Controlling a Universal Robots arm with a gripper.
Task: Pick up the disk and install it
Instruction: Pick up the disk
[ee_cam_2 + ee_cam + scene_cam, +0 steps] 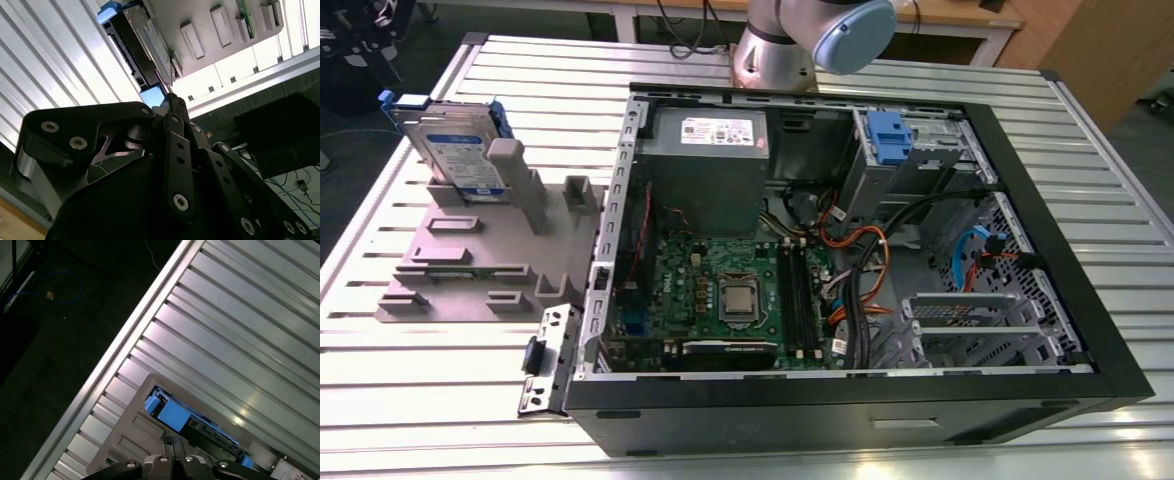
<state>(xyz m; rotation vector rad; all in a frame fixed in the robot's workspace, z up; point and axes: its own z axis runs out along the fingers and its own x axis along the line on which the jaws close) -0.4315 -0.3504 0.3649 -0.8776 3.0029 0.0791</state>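
The disk (454, 148) stands on end in a slot of a grey holder (467, 262). The holder lies on the slatted metal table (1094, 130), close to the table edge on the exterior view's left and toward the far corner.

The disk's long axis runs upward and leans a little, its top tipped toward that same table edge. Its white-and-blue labelled face is turned toward the exterior camera, facing the near side of the table. Blue plastic frames the upper end.

In both wrist views you look along the tool (169, 441) toward the disk (175, 416), blue end nearest. The tool's tip is lined up with that end but apart from it. In the second wrist view the disk (145, 40) shows edge-on beyond the tool (170, 98). The tool's fingers are pressed together and pinch nothing.

The case takes up the middle of the table, lying on its side with its inside exposed. A bay with a blue latch (887, 135) sits in the case's far corner on the exterior view's right. The arm (803, 40) rises from the table's far edge.
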